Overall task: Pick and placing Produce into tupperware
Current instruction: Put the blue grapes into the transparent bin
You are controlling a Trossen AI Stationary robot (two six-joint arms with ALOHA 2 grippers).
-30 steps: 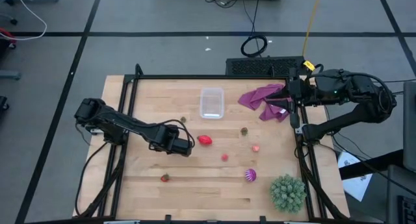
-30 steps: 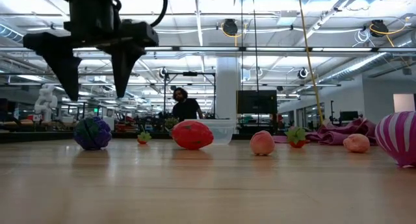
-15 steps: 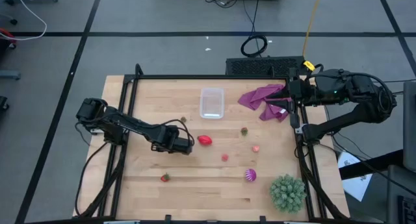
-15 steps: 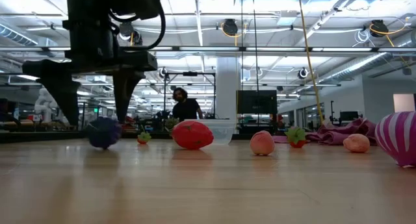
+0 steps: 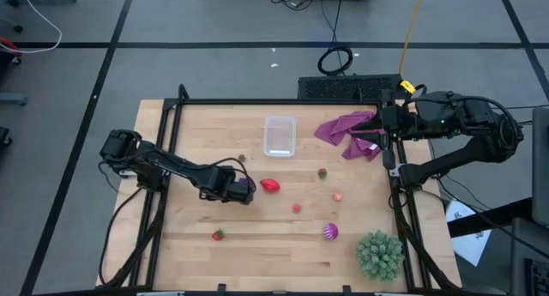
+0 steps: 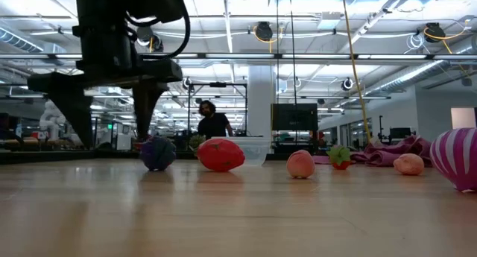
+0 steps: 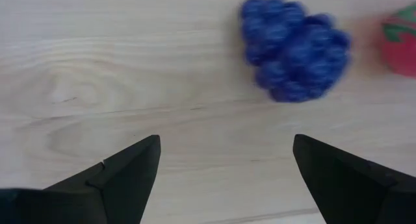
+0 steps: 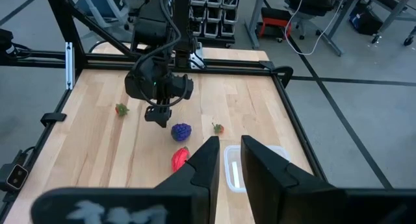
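My left gripper (image 5: 243, 191) (image 7: 224, 146) is open and low over the table, left of centre. The blue-purple produce piece (image 7: 294, 47) (image 6: 158, 153) lies on the wood just ahead of the fingertips, off toward one finger and clear of both. Beside it lies the red piece (image 5: 270, 185) (image 6: 220, 154). The clear tupperware (image 5: 280, 135) stands toward the far edge. Pink pieces (image 5: 296, 208) (image 5: 337, 196), a brownish one (image 5: 322, 172), a small red one (image 5: 218, 235) and the striped magenta ball (image 5: 330, 232) lie scattered. My right gripper (image 5: 378, 129) (image 8: 229, 160) waits slightly open at the far right.
A purple cloth (image 5: 347, 131) lies bunched at the far right below the right gripper. A large green spiky ball (image 5: 379, 253) sits at the near right corner. A black frame rail (image 5: 163, 150) borders the table. A person (image 6: 213, 123) stands in the room beyond.
My left gripper has come down toward the table, staying open. The blue-purple piece, which lay between its fingers, has rolled along the table toward the right. It now lies outside the fingers, close to the red piece.
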